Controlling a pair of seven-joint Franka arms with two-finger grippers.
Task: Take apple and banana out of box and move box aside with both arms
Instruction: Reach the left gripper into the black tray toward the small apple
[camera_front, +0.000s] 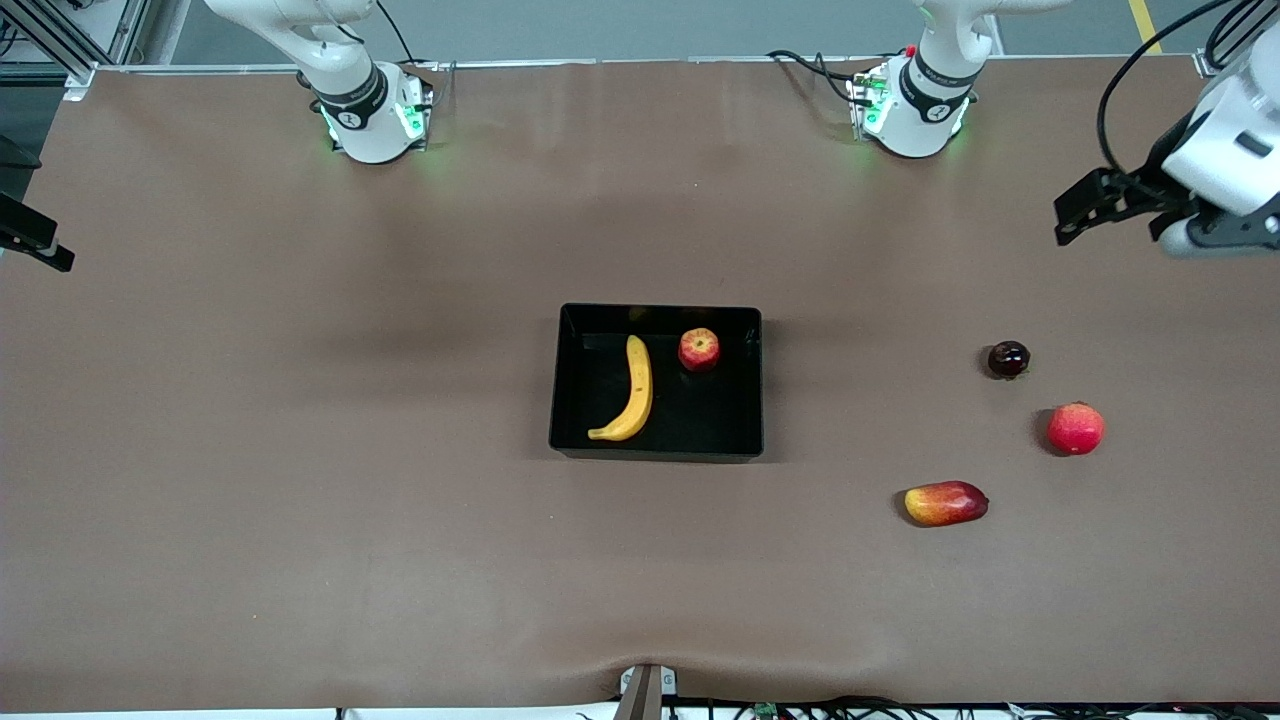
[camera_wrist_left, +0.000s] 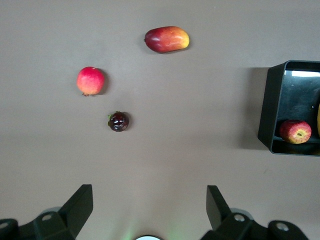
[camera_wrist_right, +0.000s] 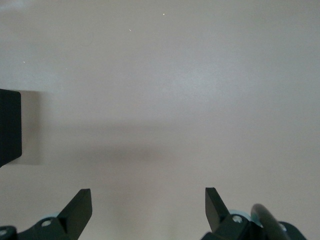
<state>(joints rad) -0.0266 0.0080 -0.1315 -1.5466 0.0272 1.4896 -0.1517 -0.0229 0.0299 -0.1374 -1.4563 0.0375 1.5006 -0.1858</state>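
1. The black box (camera_front: 656, 445) sits mid-desk (camera_front: 300, 450), roughly level between the two arm bases.
2. Inside it, the banana (camera_front: 632, 392) lies lengthwise toward the right arm's end of the box, its curved tip pointing toward the front camera.
3. The small red apple (camera_front: 698, 349) rests in the box beside the banana, in the part farther from the front camera, and the two are apart.
4. The left hand (camera_wrist_left: 149, 210) hangs raised over the left arm's end of the desk, its arm folded back, its fingers spread wide with nothing between them.
5. The right hand (camera_wrist_right: 149, 210) is at the right arm's end of the desk; only a dark part of it shows at the front view's edge. Its wrist view shows the fingers spread and empty over bare desk, with a corner of the box at the edge.
6. Three loose fruits lie on the desk toward the left arm's end: a small dark round fruit (camera_front: 1008, 359), a red round fruit (camera_front: 1075, 428) nearer the front camera, and an oblong red-and-yellow fruit (camera_front: 945, 503) nearest of the three.
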